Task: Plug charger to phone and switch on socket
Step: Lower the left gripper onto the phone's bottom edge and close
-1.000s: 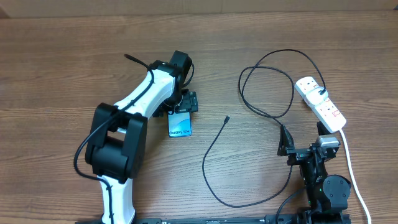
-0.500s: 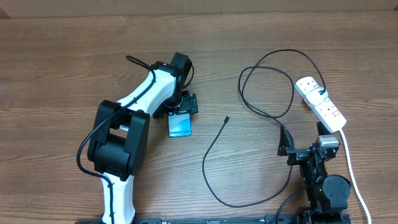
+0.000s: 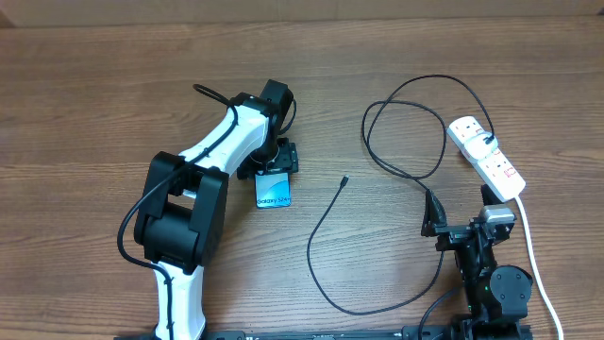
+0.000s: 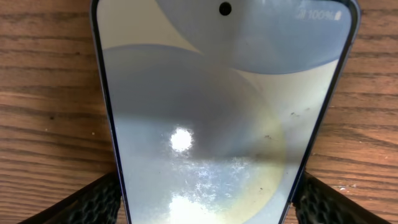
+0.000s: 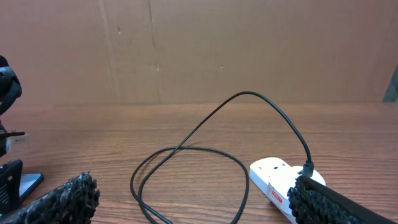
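Observation:
The phone point(image 3: 274, 192) lies flat on the wooden table, its light screen showing "Galaxy" text. It fills the left wrist view point(image 4: 224, 112). My left gripper point(image 3: 276, 162) straddles the phone's far end, and its fingers point(image 4: 205, 208) touch both long edges. The charger is a thin black cable point(image 3: 326, 236) looping across the table, with its free connector tip point(image 3: 343, 180) right of the phone. Its plug sits in the white socket strip point(image 3: 486, 156) at the right. The strip point(image 5: 273, 180) and a cable loop point(image 5: 186, 149) show in the right wrist view. My right gripper point(image 3: 460, 210) is open and empty point(image 5: 189, 199) near the strip.
A thick white cord point(image 3: 533, 255) runs from the strip toward the table's front right edge. The cable's big loop point(image 3: 406, 127) lies between the phone and the strip. A brown cardboard wall point(image 5: 199, 50) stands behind the table.
The left gripper has closed slightly over the phone's far end. The phone, the cable and the right arm have not moved.

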